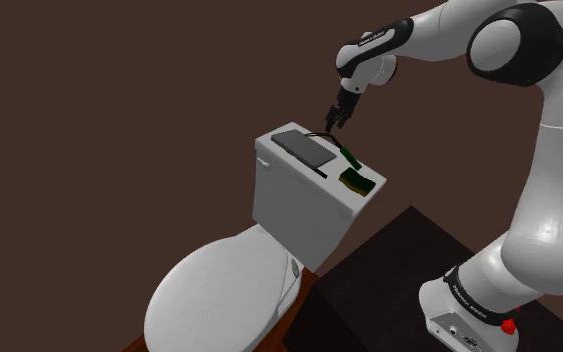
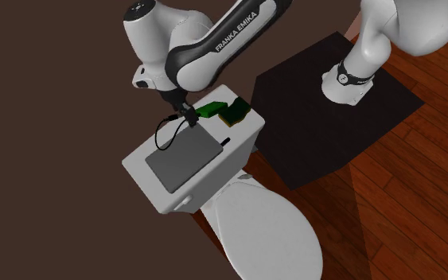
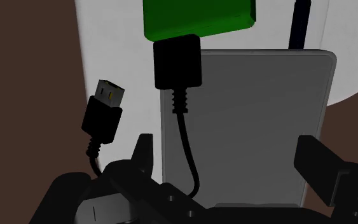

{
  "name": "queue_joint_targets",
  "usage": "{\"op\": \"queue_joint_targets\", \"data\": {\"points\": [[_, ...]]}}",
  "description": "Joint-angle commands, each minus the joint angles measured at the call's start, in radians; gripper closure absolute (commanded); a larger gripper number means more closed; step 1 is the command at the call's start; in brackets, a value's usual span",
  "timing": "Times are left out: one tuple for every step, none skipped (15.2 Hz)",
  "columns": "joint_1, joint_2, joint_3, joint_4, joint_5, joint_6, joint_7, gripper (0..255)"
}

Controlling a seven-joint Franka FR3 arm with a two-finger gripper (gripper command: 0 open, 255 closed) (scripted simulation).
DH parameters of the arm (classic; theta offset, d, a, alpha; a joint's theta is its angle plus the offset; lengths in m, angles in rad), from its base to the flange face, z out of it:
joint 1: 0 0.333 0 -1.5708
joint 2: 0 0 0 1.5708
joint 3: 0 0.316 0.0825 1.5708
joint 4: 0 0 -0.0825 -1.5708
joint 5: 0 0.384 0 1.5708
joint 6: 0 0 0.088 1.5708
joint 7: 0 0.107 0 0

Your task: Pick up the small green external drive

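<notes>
The small green external drive (image 1: pixel 352 157) (image 2: pixel 211 109) (image 3: pixel 199 18) lies flat on the white toilet tank lid (image 1: pixel 289 175) (image 2: pixel 154 187). A black cable (image 3: pixel 178 62) is plugged into it and loops to a loose USB plug (image 3: pixel 105 108). My gripper (image 1: pixel 337 115) (image 2: pixel 184 115) (image 3: pixel 231 165) hovers a little above the lid, open, with nothing between its fingers (image 3: pixel 320 168). It hangs over the grey flat slab (image 3: pixel 254 127) (image 2: pixel 184 158) (image 1: pixel 304 147), just short of the drive's cable end.
A green and yellow sponge-like block (image 1: pixel 357 181) (image 2: pixel 234 112) lies beside the drive at the lid's end. A thin dark stick (image 3: pixel 300 22) rests along the slab's edge. Below the tank is the white toilet seat (image 1: pixel 219 295) (image 2: pixel 266 231), and my dark stand (image 2: pixel 333 103) is beside it.
</notes>
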Motion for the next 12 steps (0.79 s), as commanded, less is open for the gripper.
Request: {"op": "queue_joint_targets", "data": {"points": [[-0.021,0.056,0.001,0.033,0.012,0.011,-0.016,0],[-0.022,0.064,0.003,0.032,0.015,0.02,-0.019,0],[-0.024,0.073,0.005,0.031,0.017,0.029,-0.022,0],[-0.025,0.081,0.008,0.031,0.02,0.038,-0.024,0],[-0.027,0.09,0.01,0.03,0.022,0.047,-0.027,0],[-0.029,0.098,0.013,0.03,0.024,0.056,-0.029,0],[-0.031,0.103,0.015,0.03,0.025,0.061,-0.03,0],[-0.031,0.103,0.016,0.03,0.024,0.061,-0.03,0],[-0.032,0.103,0.018,0.029,0.023,0.061,-0.029,0],[-0.044,0.101,0.015,0.018,0.026,0.068,-0.046,255],[-0.048,0.095,0.015,-0.01,0.031,0.088,-0.059,255],[-0.042,0.052,0.011,-0.058,0.027,0.093,-0.06,255]]}}
